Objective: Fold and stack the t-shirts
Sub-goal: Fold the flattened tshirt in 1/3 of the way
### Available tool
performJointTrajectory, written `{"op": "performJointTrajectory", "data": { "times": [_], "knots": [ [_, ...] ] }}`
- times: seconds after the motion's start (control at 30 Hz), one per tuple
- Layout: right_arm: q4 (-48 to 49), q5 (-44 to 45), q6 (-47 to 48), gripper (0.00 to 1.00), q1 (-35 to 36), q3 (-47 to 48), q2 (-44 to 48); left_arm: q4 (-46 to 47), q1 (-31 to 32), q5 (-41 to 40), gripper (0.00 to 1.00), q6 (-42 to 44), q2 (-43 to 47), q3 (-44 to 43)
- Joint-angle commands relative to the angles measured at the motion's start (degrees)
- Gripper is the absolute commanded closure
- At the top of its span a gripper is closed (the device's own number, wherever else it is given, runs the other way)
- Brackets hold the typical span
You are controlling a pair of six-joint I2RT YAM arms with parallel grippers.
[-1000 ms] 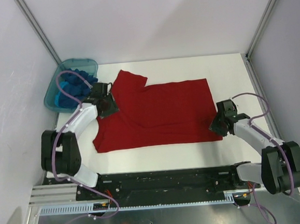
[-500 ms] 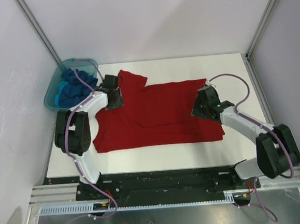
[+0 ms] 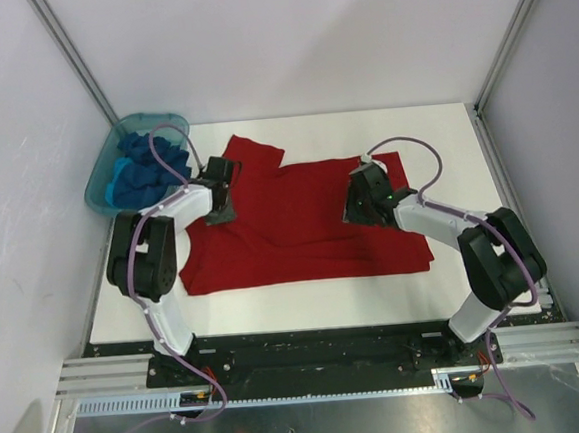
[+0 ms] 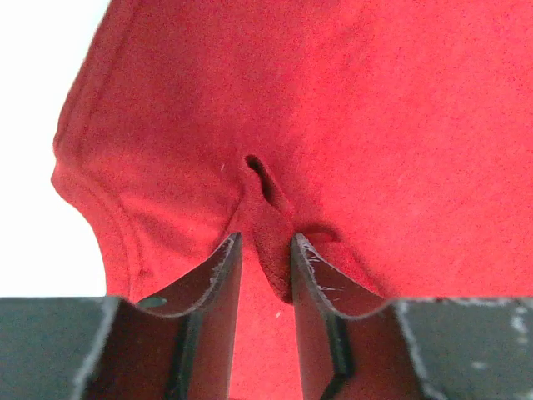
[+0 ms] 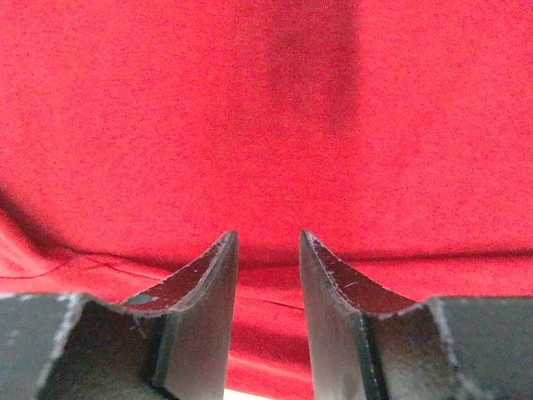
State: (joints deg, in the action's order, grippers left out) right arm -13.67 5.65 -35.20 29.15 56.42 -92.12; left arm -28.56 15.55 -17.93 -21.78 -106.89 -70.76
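Observation:
A large red t-shirt [image 3: 300, 226] lies spread flat on the white table. My left gripper [image 3: 222, 212] is down on its upper left part, near the sleeve. In the left wrist view the left gripper [image 4: 265, 242] has its jaws closing on a raised ridge of the red cloth [image 4: 275, 267]. My right gripper [image 3: 355, 207] is low over the shirt's upper right part. In the right wrist view the right gripper [image 5: 268, 237] has a narrow gap and nothing pinched, with flat red cloth [image 5: 266, 125] beyond. Blue t-shirts [image 3: 145, 163] lie bunched in the tub.
A translucent teal tub [image 3: 99, 181] stands at the table's back left corner, next to the left arm. The white table [image 3: 444, 134] is bounded by grey walls and metal posts. The black rail [image 3: 310, 345] with the arm bases runs along the near edge.
My right gripper has moved from the shirt's lower right corner up and left over the shirt. My left gripper has come down onto the shoulder area. The shirt's outline has not changed.

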Motion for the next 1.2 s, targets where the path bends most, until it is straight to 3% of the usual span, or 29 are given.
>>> {"op": "performJointTrajectory", "data": {
  "times": [0.0, 0.53, 0.87, 1.17],
  "knots": [
    [5.5, -0.9, 2.4, 0.60, 3.0, 5.0, -2.9, -0.1, 0.3, -1.8, 0.68, -2.1, 7.6, 4.7],
    [14.2, -10.1, 8.9, 0.60, 14.3, 20.5, -19.9, -0.2, 0.2, 2.1, 0.87, -7.7, 15.9, 15.6],
    [13.9, -14.2, 9.7, 0.59, 19.0, 26.7, -24.6, -0.1, -0.9, 3.4, 0.81, -10.1, 23.4, 22.0],
    [10.9, -15.8, 10.0, 0.58, 22.7, 29.7, -28.7, 0.0, -2.9, 2.8, 0.82, -11.5, 26.8, 24.6]
  ]
}}
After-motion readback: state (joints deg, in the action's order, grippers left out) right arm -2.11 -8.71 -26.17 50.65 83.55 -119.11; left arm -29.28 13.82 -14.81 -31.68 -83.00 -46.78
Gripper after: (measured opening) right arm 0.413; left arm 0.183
